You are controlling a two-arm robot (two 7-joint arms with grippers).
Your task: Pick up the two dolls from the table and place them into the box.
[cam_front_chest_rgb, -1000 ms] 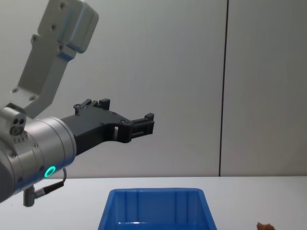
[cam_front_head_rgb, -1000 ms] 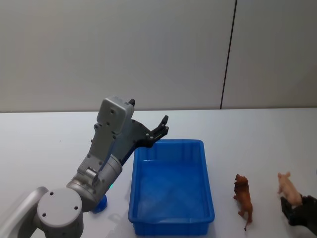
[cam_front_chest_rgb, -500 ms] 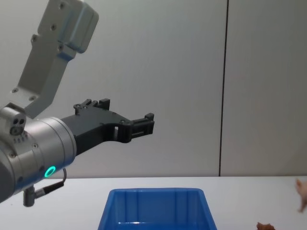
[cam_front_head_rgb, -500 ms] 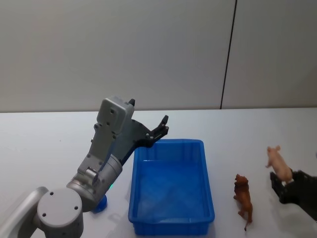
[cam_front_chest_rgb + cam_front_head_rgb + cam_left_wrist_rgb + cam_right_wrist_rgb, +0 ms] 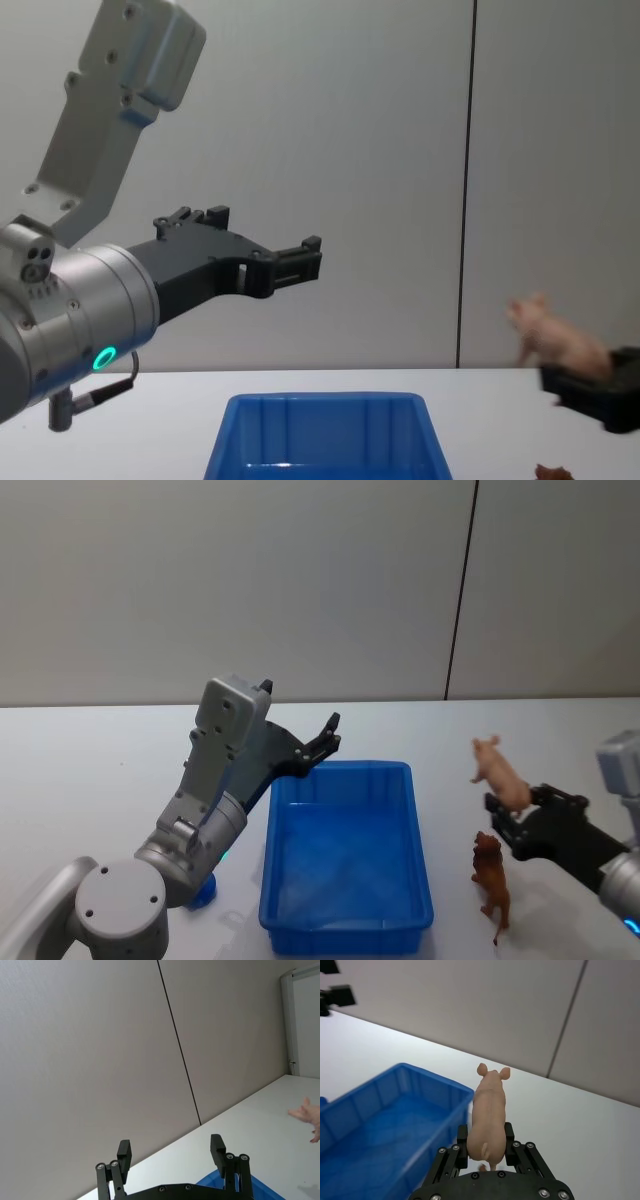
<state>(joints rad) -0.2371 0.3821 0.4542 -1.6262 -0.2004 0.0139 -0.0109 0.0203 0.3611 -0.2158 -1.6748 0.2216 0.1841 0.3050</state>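
Pink doll (image 5: 497, 772) clamped in right gripper (image 5: 517, 802) above brown doll (image 5: 491, 880), beside box (image 5: 345, 920); left gripper (image 5: 170, 1145) spread.

The pale pink doll (image 5: 497, 770) is one plain colour all over; the reddish-brown doll (image 5: 491, 878) is rusty orange-brown. The box (image 5: 421, 850) is bright blue, unpatterned. The worktop (image 5: 100, 770) is plain white. The left end effector (image 5: 332, 732) and right end effector (image 5: 518, 808) are black.
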